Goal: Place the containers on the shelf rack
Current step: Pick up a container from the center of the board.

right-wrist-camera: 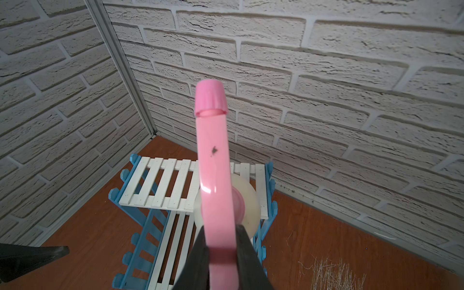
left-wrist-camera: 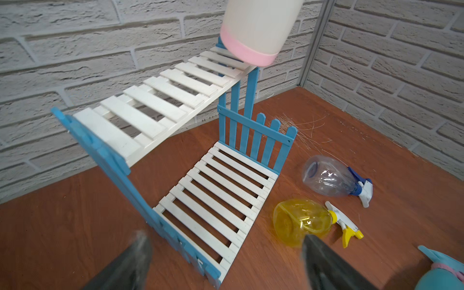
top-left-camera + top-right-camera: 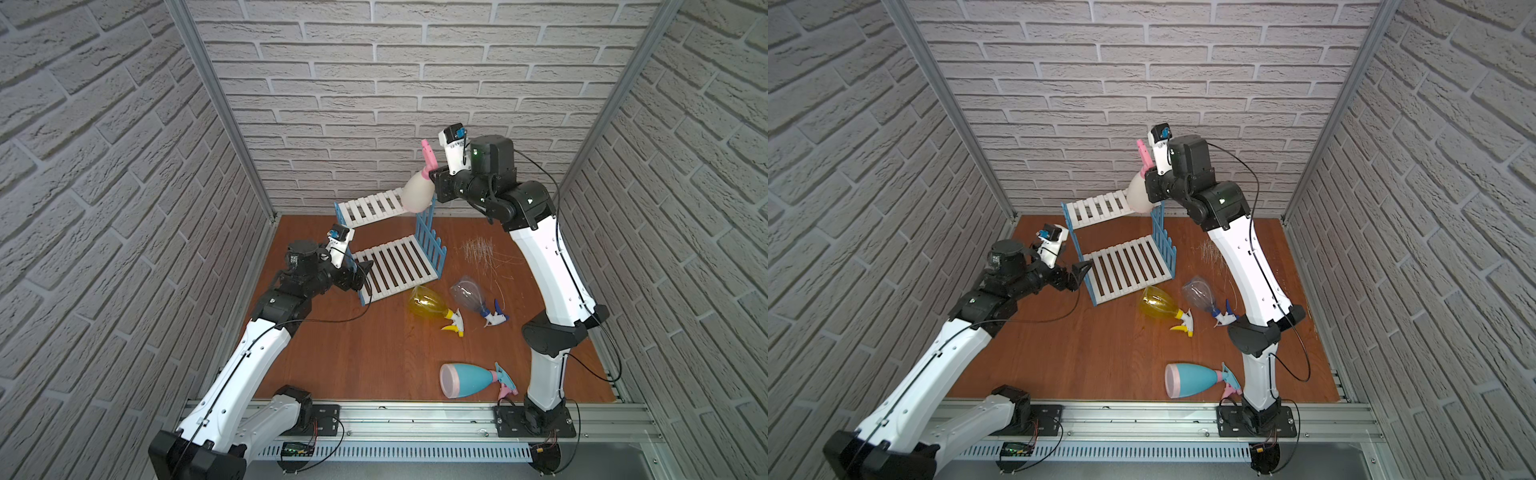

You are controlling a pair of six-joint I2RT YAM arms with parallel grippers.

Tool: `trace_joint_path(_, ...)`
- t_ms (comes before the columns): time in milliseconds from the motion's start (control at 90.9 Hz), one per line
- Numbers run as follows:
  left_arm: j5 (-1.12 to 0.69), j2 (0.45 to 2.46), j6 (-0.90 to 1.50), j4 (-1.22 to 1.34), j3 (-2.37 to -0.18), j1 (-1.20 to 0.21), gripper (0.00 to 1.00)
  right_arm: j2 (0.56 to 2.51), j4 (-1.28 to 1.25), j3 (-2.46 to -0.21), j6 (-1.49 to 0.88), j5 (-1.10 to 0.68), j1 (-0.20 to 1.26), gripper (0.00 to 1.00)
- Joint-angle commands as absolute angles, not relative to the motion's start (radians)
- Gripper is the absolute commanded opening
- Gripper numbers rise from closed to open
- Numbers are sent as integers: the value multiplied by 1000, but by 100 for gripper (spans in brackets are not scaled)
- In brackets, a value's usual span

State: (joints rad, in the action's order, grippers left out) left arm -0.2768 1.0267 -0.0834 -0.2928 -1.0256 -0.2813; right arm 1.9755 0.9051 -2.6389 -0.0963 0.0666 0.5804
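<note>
Pinching the glossy pink trigger (image 1: 213, 163), right end effector (image 1: 221, 251) holds a cream teardrop bottle (image 3: 417, 193); left end effector (image 2: 223, 241) spread.

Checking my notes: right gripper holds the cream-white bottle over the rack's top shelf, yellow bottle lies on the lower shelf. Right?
No: the yellow spray bottle lies on the wooden tabletop beside the shelf rack, not on its lower shelf, as the left wrist view shows. The rest holds.

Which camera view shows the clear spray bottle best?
The left wrist view: the clear bottle lies close and whole, on its side. Both top views show it whole but small; the right wrist view does not show it.
</note>
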Motion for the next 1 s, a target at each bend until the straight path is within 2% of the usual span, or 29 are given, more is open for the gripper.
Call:
trace_joint_path(0,-258,1091,-162,-184,-1104,-319,98,2013,822,-2676,-134,16,557,3)
trace_joint_path(220,-273,1301,-230,-36,-1250,-360,98,2013,841,-2679,-148,-19,553,4)
trace_joint_path(539,-377,1651,-244,-18,-1634,-370,98,1987,865,-2679,-146,-37,554,4)
trace_joint_path(990,-545,1811,-298,-99,-1827,-389,98,1946,893,-2679,-145,-51,554,4)
